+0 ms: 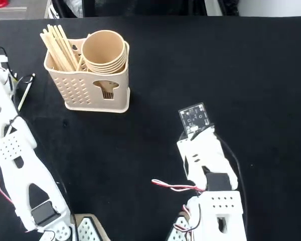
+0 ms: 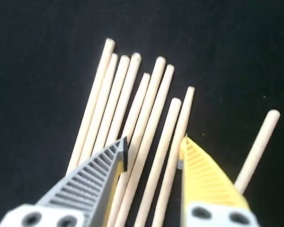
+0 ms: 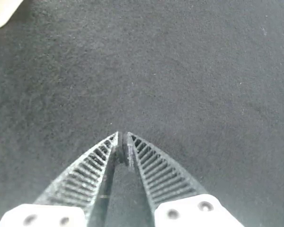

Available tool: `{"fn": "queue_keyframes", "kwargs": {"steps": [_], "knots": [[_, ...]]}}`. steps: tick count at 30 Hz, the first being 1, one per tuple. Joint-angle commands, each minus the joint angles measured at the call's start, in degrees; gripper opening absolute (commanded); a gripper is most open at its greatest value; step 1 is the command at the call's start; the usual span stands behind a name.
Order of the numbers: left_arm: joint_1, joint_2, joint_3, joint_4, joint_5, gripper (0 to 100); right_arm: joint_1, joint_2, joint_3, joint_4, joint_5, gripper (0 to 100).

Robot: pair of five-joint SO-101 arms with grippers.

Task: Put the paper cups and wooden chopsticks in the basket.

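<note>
Left hand (image 2: pixel 155 142) apart over wooden chopsticks (image 2: pixel 132 94) (basket (image 1: pixel 85 93) and paper cups (image 1: pixel 104 50) in high view); right hand (image 3: pixel 122 137) together.

Bright even light overhead; chopsticks (image 2: pixel 146 132) evenly lit, pale against dark matte table (image 1: pixel 190 75).

Cups (image 1: pixel 104 50) and chopsticks (image 1: pixel 60 47) crowd the basket (image 1: pixel 90 93) mouth; open cloth (image 1: pixel 155 85) lies between the basket and the right arm (image 1: pixel 210 165).
</note>
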Motion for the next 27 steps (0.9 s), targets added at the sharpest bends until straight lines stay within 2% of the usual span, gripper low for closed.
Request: {"fn": "queue_keyframes", "kwargs": {"steps": [1,7,12,19,27], "knots": [[-0.22,1.67,-4.35,-0.18,-3.16,19,-0.62,-0.84,-0.13,-1.05,0.35,1.1],[-0.57,1.14,-0.75,2.73,-6.15,19,-0.62,-0.84,-0.13,-1.05,0.35,1.1],[-0.4,1.14,-0.75,10.64,-13.71,7,-0.62,-0.84,-0.13,-1.05,0.35,1.1],[0.04,1.23,-0.84,18.9,-13.98,3,-0.62,-0.84,-0.13,-1.05,0.35,1.1],[0.92,-1.67,-3.82,28.75,-13.98,3,-0.62,-0.84,-0.13,-1.05,0.35,1.1]]}}
